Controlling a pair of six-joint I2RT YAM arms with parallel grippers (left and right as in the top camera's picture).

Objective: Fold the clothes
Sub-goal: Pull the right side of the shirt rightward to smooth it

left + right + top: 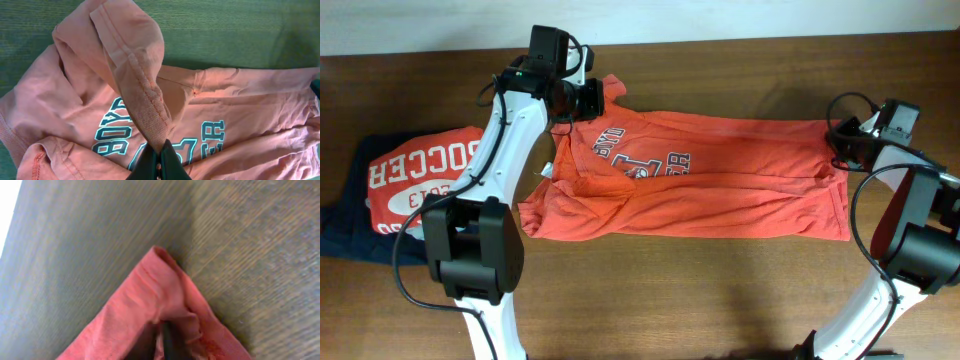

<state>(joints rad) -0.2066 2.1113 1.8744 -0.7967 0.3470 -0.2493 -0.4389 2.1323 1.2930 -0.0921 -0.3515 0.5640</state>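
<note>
The orange-red T-shirt [720,175] lies spread sideways across the middle of the table, its navy lettering around a big M face up. My left gripper [588,97] is shut on a sleeve or shoulder fold at the shirt's far left corner; in the left wrist view [161,161] the pinched fold of the T-shirt [142,95] hangs lifted above the print. My right gripper [842,135] is shut on the shirt's far right corner. In the right wrist view [167,340] that corner of the T-shirt [150,305] is bunched around the fingers.
A red shirt with white "SOCCER 2013" print [420,180] lies on a dark navy garment [350,225] at the left edge. Bare wooden table [720,290] stretches in front of the T-shirt. The table's far edge runs close behind both grippers.
</note>
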